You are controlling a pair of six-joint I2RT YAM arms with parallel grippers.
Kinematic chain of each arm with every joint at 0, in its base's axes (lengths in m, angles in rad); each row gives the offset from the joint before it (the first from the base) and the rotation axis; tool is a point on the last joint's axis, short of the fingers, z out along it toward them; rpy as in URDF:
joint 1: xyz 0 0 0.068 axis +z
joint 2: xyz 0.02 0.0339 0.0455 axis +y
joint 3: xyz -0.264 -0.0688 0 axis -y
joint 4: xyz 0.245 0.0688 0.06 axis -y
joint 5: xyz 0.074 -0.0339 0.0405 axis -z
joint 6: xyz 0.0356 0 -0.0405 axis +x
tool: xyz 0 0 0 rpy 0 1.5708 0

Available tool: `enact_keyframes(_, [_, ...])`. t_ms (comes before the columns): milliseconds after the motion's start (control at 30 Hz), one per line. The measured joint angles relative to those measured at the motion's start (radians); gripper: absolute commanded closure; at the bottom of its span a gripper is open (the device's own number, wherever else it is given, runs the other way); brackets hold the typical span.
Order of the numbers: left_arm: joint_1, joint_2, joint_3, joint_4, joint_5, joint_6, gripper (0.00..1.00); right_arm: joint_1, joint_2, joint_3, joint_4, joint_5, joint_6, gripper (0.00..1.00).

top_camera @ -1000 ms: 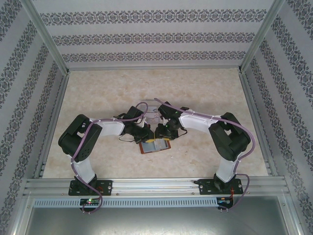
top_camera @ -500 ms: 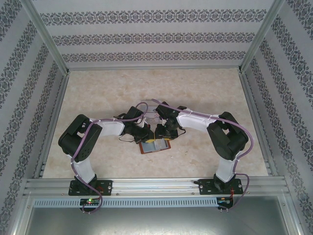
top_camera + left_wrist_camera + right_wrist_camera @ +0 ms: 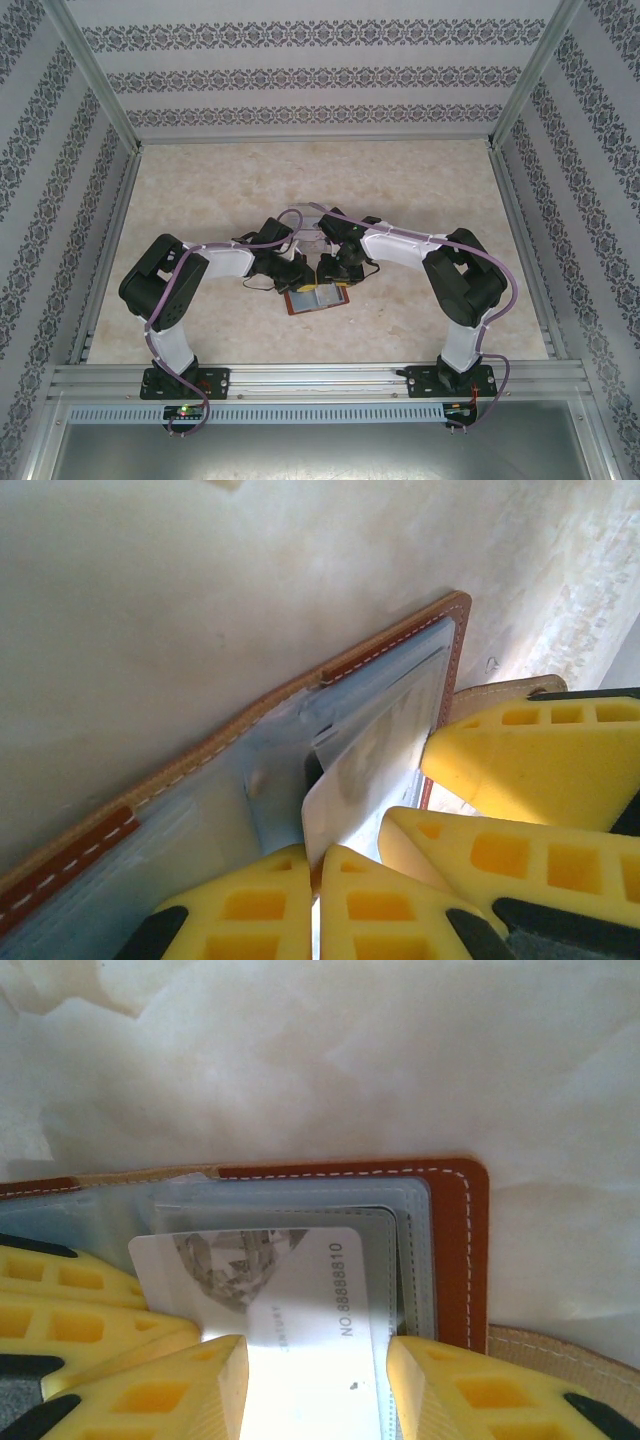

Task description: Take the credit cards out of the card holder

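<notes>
The card holder [image 3: 316, 299] lies open on the table between both arms, reddish-brown with grey-blue pockets [image 3: 200, 810]. A white credit card [image 3: 290, 1300] with grey print and a number sticks partly out of a pocket [image 3: 405, 1260]. My left gripper [image 3: 318, 858] is shut on that card's [image 3: 365, 775] left edge. In the top view it is at the holder's left [image 3: 297, 278]. My right gripper [image 3: 318, 1360] stands open at the holder's right [image 3: 333, 272]. One of its yellow fingers [image 3: 480, 1390] is beside the card and the other lies over it, both down on the holder.
A clear plastic tray [image 3: 312, 236] sits just behind the two grippers. The table [image 3: 420, 180] is pale marbled, with patterned walls on three sides and a metal rail along the near edge [image 3: 320, 378].
The right arm has leaned slightly to the left. The card holder and the left arm look unmoved.
</notes>
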State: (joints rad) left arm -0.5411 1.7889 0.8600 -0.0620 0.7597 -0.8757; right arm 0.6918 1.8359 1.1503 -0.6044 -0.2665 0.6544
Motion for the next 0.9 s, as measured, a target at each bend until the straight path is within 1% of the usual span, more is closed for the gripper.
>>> enact_keyframes(400, [0.006,-0.017,-0.014,0.0,0.0,0.0,0.92,0.0,0.0,0.0,-0.001,0.0,0.0,0.56])
enact_keyframes(533, [0.006,-0.018,-0.015,0.0,0.0,0.0,0.93,0.0,0.0,0.0,-0.001,0.0,0.0,0.55])
enact_keyframes(833, [0.006,-0.031,-0.027,0.0,-0.004,0.0,0.92,0.0,0.0,0.002,-0.005,0.0,0.0,0.56])
enact_keyframes(900, [0.006,-0.031,-0.029,0.0,-0.004,0.0,0.93,0.0,0.0,0.002,-0.005,0.0,0.0,0.56])
